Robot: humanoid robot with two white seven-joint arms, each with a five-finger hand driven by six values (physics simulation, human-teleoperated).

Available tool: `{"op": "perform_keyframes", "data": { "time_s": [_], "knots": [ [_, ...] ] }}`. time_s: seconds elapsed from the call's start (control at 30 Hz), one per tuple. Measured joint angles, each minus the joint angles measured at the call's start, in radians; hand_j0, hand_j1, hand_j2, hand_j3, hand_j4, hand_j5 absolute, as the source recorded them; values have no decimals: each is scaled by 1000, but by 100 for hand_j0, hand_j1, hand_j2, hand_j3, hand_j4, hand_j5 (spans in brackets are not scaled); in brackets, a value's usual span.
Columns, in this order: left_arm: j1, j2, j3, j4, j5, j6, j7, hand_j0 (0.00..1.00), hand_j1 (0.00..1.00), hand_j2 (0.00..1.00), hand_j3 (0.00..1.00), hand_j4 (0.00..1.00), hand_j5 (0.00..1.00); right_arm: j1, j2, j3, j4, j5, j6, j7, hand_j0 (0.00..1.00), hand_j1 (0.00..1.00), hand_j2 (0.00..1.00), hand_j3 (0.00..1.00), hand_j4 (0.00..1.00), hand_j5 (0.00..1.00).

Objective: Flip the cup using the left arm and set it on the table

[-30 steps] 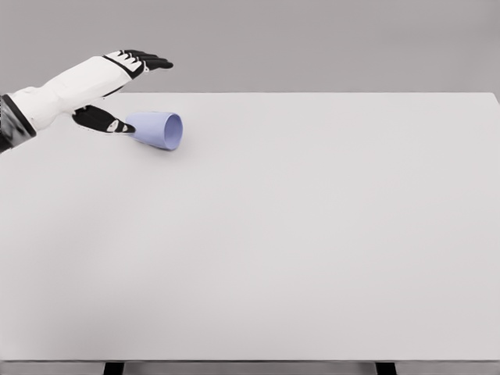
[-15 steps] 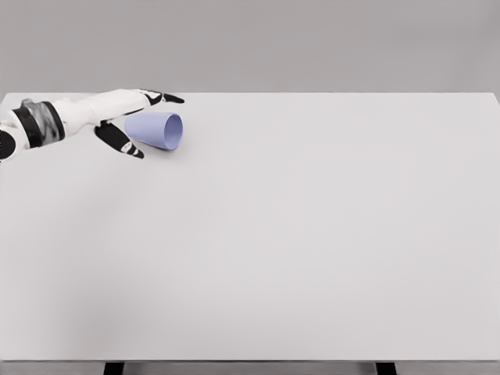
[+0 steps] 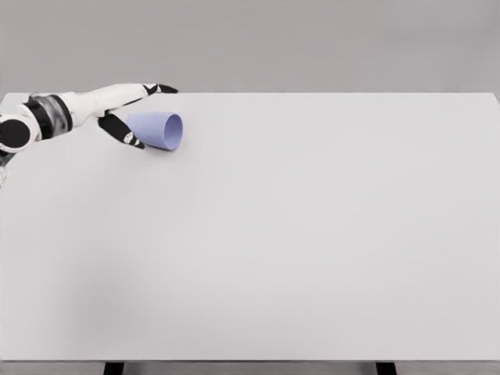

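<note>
- Left hand (image 3: pixel 131 108) at far-left of tabletop (image 3: pixel 297 234), fingers spread apart, holding nothing; thumb (image 3: pixel 123 131) low on near side, other fingers (image 3: pixel 160 89) reaching over the far side.
- Cup (image 3: pixel 156 130), pale blue, lies on its side btwn thumb & fingers, mouth facing right/toward camera; contact w/ hand unclear.
- Right arm out of view.

Left arm (image 3: pixel 47 116) is cut off by the frame edge at 9 o'clock; table legs (image 3: pixel 114 367) are cropped at 6 o'clock.
</note>
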Motion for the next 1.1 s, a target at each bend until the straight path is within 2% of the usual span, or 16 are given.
{"op": "perform_keyframes", "data": {
  "time_s": [0.17,1.1],
  "knots": [
    [-11,-45,0,63,-7,33,2,100,100,100,100,100,100,0,0,0,0,0,0,0,100,100,100,100,100,100],
    [-12,-153,1,194,-88,106,7,100,100,100,100,100,100,0,0,0,0,0,0,0,100,100,100,100,100,100]
  ]
}}
